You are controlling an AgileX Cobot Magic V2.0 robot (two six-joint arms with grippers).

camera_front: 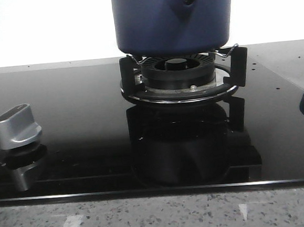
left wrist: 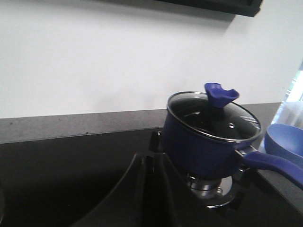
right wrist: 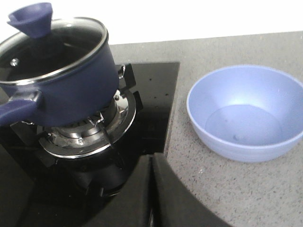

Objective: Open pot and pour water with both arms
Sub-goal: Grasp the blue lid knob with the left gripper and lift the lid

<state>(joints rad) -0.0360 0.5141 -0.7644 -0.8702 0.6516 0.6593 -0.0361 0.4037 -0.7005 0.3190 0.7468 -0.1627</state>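
The left gripper (left wrist: 154, 189) shows as two dark fingers pressed close together, with only a thin line between them, and nothing is in them. It hangs over the black stove (left wrist: 71, 175), near the pot (left wrist: 203, 142) but not touching it. The right gripper (right wrist: 151, 194) looks the same: its two dark fingers are squeezed together and hold nothing. It hangs over the edge of the stove, with the pot on one side and the bowl (right wrist: 246, 113) on the other. The pot is dark blue and sits on the burner (camera_front: 178, 75), on the metal ring with prongs. Its glass lid (left wrist: 213, 116) is on, and the lid has a blue knob (left wrist: 220, 93) on top. A blue handle (left wrist: 274, 165) sticks out from the pot's side. The bowl is light blue and sits on the gray speckled counter (right wrist: 227, 189), just beside the stove. In the front view, a silver dial (camera_front: 17, 126) sits on the stove, well apart from the burner.
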